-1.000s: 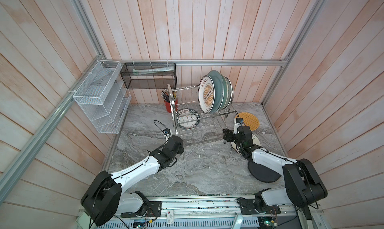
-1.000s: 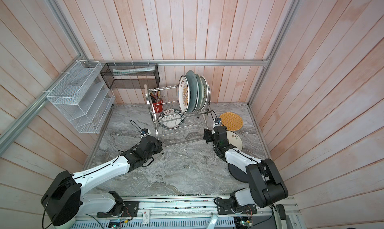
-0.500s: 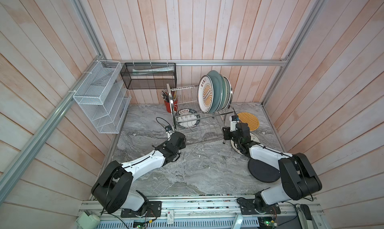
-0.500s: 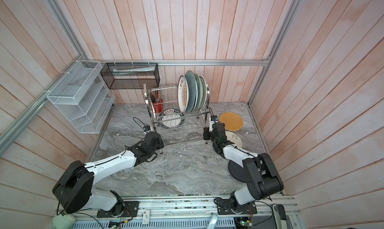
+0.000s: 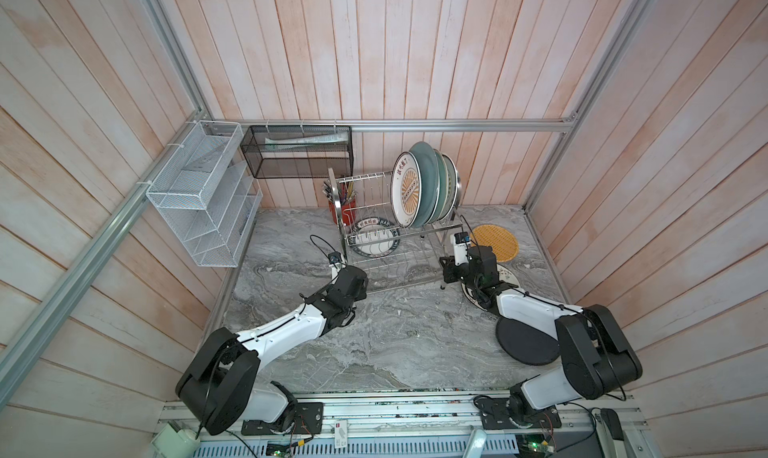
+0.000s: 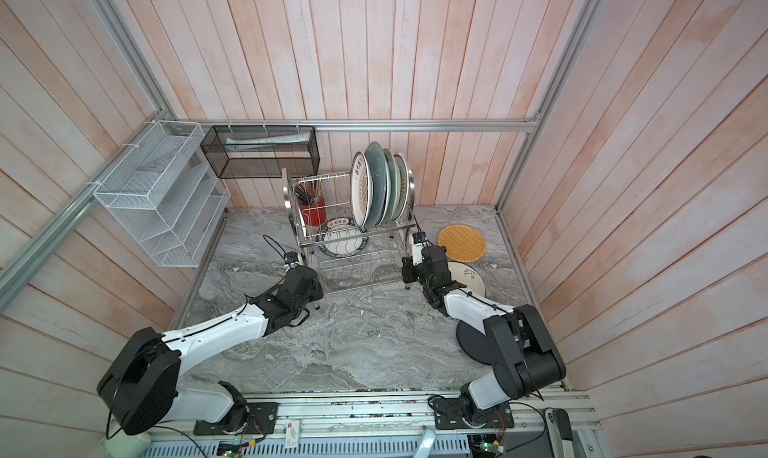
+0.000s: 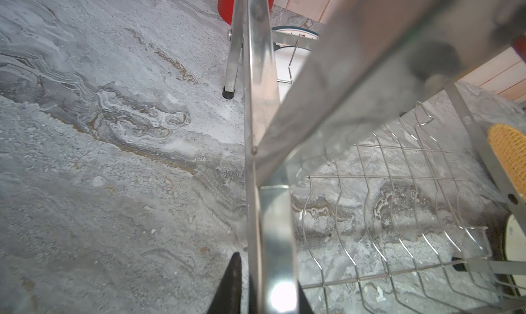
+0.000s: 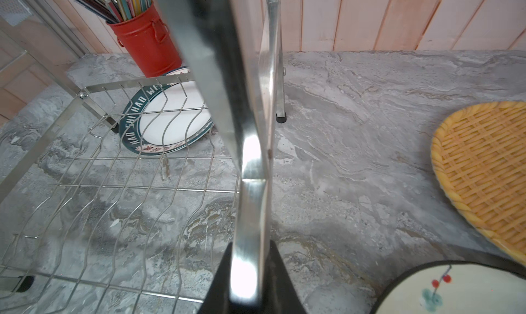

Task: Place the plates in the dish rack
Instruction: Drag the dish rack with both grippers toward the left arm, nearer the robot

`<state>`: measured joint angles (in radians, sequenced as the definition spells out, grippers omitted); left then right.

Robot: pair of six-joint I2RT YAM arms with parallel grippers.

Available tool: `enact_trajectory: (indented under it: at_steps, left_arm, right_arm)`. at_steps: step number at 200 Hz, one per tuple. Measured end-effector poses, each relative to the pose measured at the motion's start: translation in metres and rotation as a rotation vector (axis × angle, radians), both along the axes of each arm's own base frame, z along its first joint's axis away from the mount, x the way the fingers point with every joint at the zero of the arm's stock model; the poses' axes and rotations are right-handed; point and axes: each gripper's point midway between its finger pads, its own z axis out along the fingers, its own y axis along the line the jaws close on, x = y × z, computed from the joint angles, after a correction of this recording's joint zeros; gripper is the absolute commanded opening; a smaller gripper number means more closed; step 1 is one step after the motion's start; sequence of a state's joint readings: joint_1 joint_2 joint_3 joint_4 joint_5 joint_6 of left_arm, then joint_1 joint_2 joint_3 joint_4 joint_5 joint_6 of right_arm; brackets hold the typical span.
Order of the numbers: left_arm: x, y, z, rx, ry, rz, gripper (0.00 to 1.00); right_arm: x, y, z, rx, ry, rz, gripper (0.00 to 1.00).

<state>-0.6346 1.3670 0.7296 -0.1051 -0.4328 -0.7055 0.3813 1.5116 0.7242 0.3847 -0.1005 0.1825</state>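
Note:
The steel dish rack [image 5: 395, 248] [image 6: 353, 252] stands at the back of the marble table. Four plates [image 5: 419, 190] [image 6: 376, 190] stand upright in its upper tier, the front one with an orange sunburst. A green-rimmed plate [image 5: 374, 242] [image 8: 168, 119] lies flat beneath the rack. My left gripper [image 5: 356, 280] [image 7: 267, 281] is shut on the rack's left end frame [image 7: 260, 127]. My right gripper [image 5: 446, 269] [image 8: 250, 258] is shut on the right end frame [image 8: 253, 144]. A yellow woven disc [image 5: 494, 243] [image 8: 484, 167], a cream floral plate [image 5: 508, 274] [image 8: 461, 292] and a black plate [image 5: 525, 344] lie on the table at the right.
A red can of utensils [image 5: 343, 209] [image 8: 148, 45] sits at the rack's back left. A white mesh organiser [image 5: 203, 202] hangs on the left wall and a black mesh basket [image 5: 299, 153] on the back wall. Wooden walls enclose three sides.
The left arm reached forward to the rack's left frame. Both grippers closed from open onto the rack's end frames.

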Motion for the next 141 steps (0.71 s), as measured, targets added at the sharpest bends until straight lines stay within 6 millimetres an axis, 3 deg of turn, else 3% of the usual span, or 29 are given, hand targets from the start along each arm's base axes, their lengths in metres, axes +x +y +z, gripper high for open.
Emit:
enact_trajectory:
  at_steps: [47, 105, 141]
  left_arm:
    - [-0.019, 0.031, -0.001, 0.04, -0.003, 0.039, 0.0]
    - [-0.035, 0.084, -0.003, 0.072, 0.001, 0.07, 0.0]
    - [-0.043, 0.109, -0.003, 0.087, 0.004, 0.094, 0.0]
  right_arm:
    - [-0.02, 0.032, 0.0, 0.028, 0.016, 0.059, 0.0]
    - [-0.052, 0.08, -0.001, 0.105, 0.036, 0.086, 0.0]
    - [-0.061, 0.104, -0.001, 0.127, 0.029, 0.073, 0.0]
